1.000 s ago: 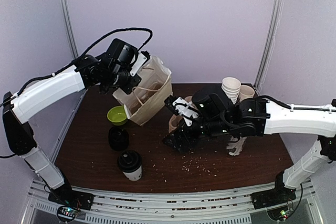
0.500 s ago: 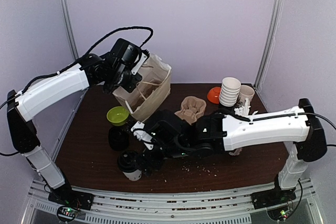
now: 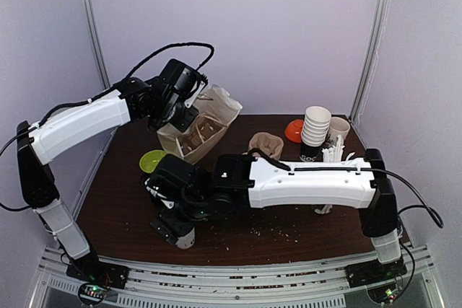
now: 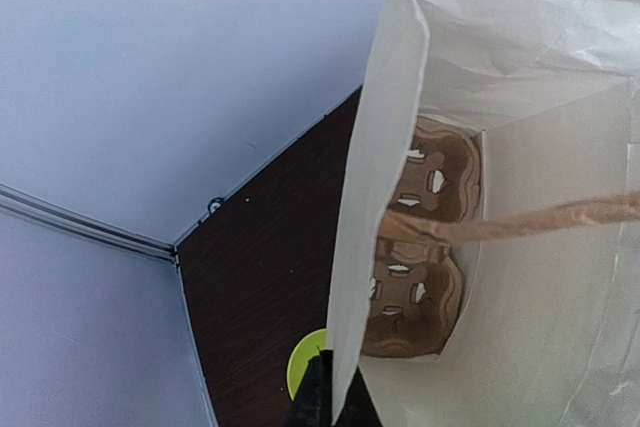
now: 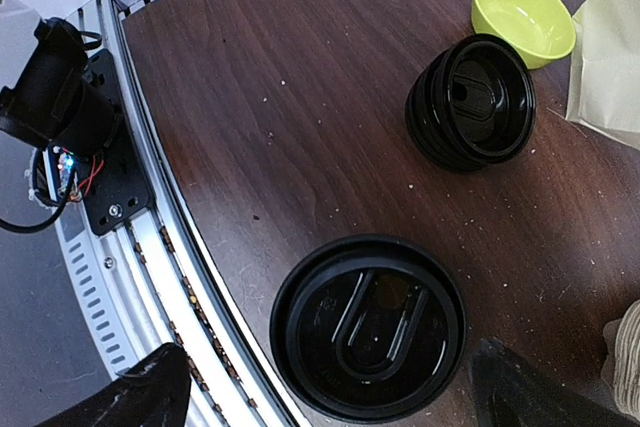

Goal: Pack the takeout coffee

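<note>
My right gripper (image 5: 330, 399) is wide open. The takeout coffee (image 5: 368, 325) stands right under it, between my two fingers. My left gripper (image 4: 328, 402) pinches the rim of the paper bag (image 4: 540, 277). A brown cup tray (image 4: 420, 247) lies inside the bag.

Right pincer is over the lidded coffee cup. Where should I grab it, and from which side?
Probably the paper wall just under the black lid, coming straight down. The coffee cup stands upright, its lid facing the wrist camera, and the open right pincer straddles it. Squeezing the lid itself could pop it off.
</note>
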